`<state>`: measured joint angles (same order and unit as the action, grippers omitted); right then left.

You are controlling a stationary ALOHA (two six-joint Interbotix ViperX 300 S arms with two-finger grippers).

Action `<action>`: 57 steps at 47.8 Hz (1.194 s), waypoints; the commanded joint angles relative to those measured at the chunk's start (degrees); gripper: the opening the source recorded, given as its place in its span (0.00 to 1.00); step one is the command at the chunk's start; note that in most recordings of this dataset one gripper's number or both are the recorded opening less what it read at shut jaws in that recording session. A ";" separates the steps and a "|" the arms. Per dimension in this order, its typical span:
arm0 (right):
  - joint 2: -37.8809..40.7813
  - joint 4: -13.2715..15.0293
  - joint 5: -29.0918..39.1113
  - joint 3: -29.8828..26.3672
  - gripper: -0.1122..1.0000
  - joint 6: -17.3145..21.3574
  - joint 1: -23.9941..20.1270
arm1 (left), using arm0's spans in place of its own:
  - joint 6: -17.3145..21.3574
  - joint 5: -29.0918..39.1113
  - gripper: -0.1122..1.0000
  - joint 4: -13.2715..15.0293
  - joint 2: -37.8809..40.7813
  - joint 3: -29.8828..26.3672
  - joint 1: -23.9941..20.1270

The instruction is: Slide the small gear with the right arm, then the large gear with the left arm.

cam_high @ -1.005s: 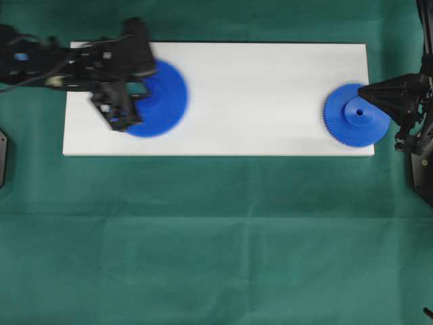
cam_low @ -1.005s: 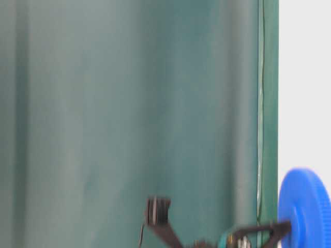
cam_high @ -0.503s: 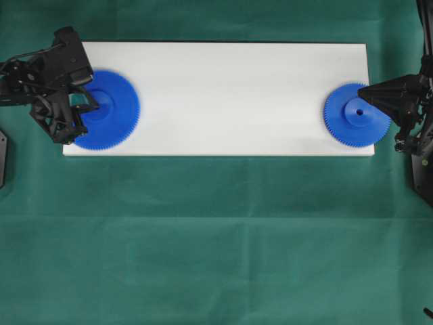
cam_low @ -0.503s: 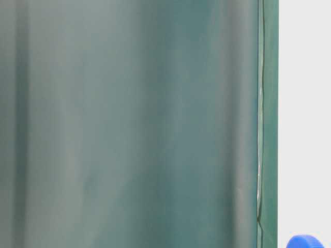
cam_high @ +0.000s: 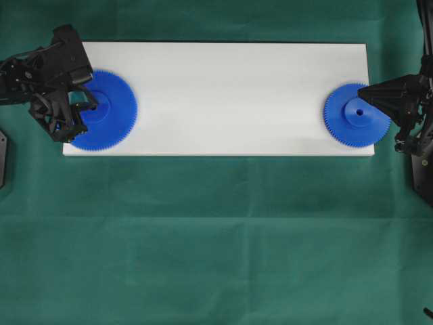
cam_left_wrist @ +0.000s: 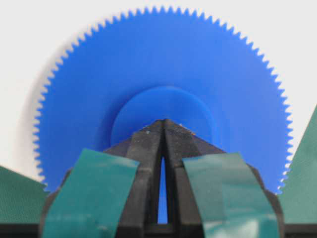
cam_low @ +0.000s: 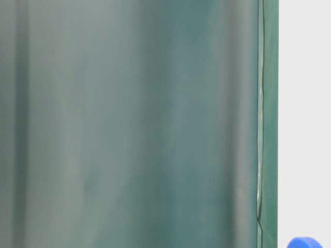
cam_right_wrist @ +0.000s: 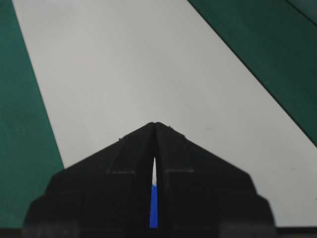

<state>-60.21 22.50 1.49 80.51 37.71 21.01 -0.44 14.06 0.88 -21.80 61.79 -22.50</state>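
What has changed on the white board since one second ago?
The left gripper pulled the large gear back along the white board toward that board's left end, where the gear now lies. Its jaws are shut, tips meeting over the gear's hub. The small gear and the right gripper, jaws shut, stayed as they were.

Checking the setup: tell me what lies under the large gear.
The large gear lies flat on the white board, its lower-left rim overhanging the board's corner above the green cloth. The left gripper covers its hub.
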 commanded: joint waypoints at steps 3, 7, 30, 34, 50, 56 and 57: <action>0.09 0.00 -0.44 -1.05 0.55 0.00 -0.18 | 0.09 -0.44 0.10 0.00 -2.37 -1.85 -0.09; 0.09 0.00 -0.44 -1.05 0.55 0.00 -0.18 | 0.18 -0.26 0.10 0.00 -4.13 -1.93 -0.09; -0.09 0.00 -0.44 -1.85 0.55 0.00 -0.35 | 1.32 -3.16 0.10 0.00 -18.19 -2.46 6.94; -0.09 0.00 -0.44 -1.93 0.55 0.00 -0.35 | 1.85 -4.92 0.10 0.09 -20.04 -1.85 8.09; -0.26 0.00 -0.44 -2.20 0.55 0.00 -0.88 | 1.67 -8.00 0.10 0.09 -24.70 1.32 9.23; -0.53 0.00 -1.05 -2.29 0.55 0.00 -1.85 | 1.67 -9.76 0.10 0.09 -25.75 2.11 11.07; -0.53 0.00 -1.32 -2.20 0.55 0.00 -2.11 | 1.67 -10.20 0.10 0.09 -25.93 2.29 11.69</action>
<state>-60.82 22.41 1.32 79.98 37.71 19.60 1.14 5.54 0.88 -47.29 64.34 -12.48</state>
